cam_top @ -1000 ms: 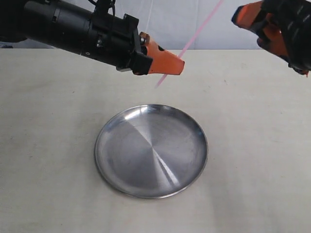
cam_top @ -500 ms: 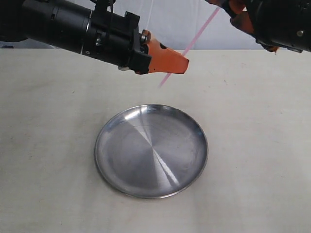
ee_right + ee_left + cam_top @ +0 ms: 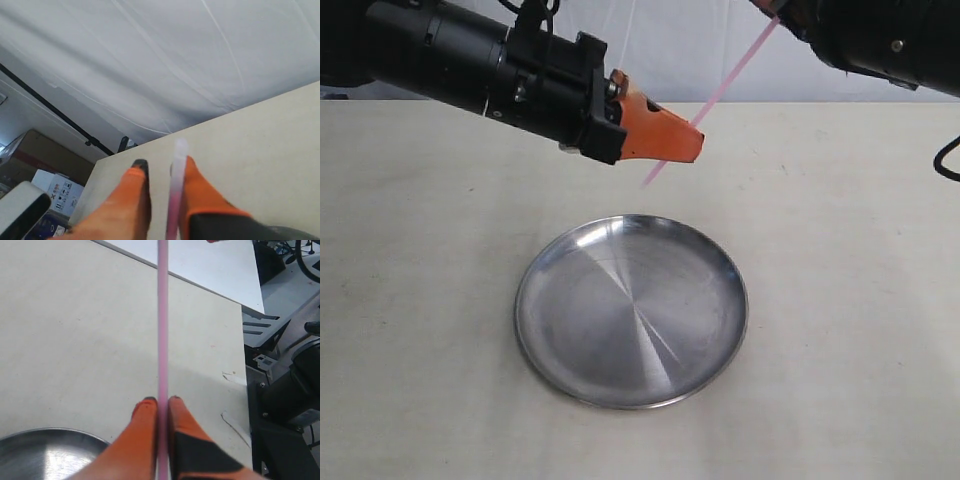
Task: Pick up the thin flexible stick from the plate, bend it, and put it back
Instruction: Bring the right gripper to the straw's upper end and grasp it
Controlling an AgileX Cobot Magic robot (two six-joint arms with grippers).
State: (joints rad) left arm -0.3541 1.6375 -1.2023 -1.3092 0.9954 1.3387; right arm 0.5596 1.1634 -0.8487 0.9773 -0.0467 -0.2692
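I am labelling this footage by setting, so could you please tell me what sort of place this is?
Probably a robotics lab or workshop: a bare beige table backed by a white cloth backdrop, with cardboard boxes and black equipment standing beside it.

right claw (image 3: 778,14) cropped, stick (image 3: 730,72) midsection hidden

- The plate (image 3: 632,325) shows a bare face, with free room straight above it. Only its low rim rises from the table (image 3: 420,380).
- From 3 o'clock round through 6 to 9 o'clock of the plate, the table is free for a low approach.
- At 12 o'clock, just past the rim, the left gripper (image 3: 692,140) hangs above the table, and its black arm (image 3: 450,55) bars 10 to 11 o'clock.
- The thin flexible stick (image 3: 730,78) slants up toward 1 o'clock to the right gripper (image 3: 778,14), barring the way between the two.
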